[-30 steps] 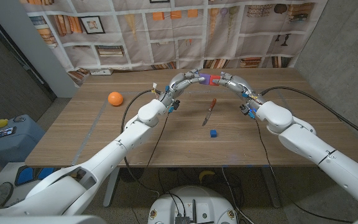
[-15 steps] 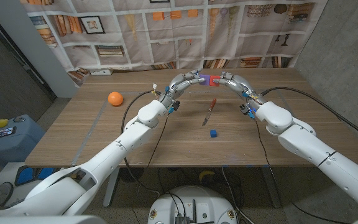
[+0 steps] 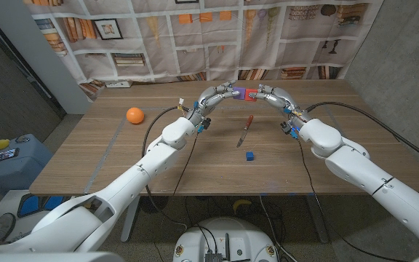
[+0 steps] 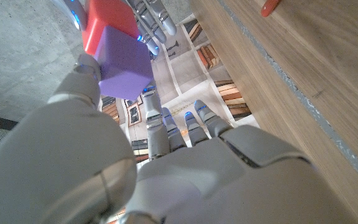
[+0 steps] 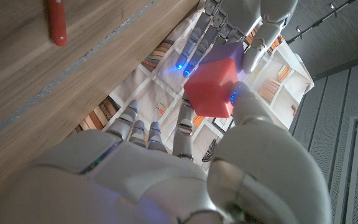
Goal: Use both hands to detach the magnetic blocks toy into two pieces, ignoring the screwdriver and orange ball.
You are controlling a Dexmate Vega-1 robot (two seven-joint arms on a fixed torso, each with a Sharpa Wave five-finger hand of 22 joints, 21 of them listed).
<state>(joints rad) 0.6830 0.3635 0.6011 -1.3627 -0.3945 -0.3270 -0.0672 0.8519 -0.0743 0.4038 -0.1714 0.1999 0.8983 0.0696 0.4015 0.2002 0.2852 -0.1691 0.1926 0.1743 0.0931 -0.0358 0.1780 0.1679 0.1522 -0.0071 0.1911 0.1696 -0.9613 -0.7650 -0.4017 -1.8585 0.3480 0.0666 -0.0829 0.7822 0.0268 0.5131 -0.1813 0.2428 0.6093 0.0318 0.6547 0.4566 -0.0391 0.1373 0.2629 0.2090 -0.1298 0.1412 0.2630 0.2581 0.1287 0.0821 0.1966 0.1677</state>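
Nearest, on the wooden table [image 3: 195, 156]: small blue block [image 3: 249, 156] lying loose, well apart from both hands; judged a stray piece, origin not determinable. Just beyond it, screwdriver [image 3: 245, 129] with red handle, untouched, as the task requires. Further out to the left, orange ball [image 3: 134, 115], also left alone. Farthest, raised above the table's far half: magnetic blocks toy [image 3: 240, 92], held between both hands. Left hand [image 3: 216, 93] pinching the purple block [image 4: 124, 63]; right hand [image 3: 267, 93] pinching the red block [image 5: 212, 88]. Purple and red faces touching in both wrist views, no gap visible. Judgement: grasp stage complete, separation not yet done. Remaining: pull or twist hands apart until the magnet joint breaks.
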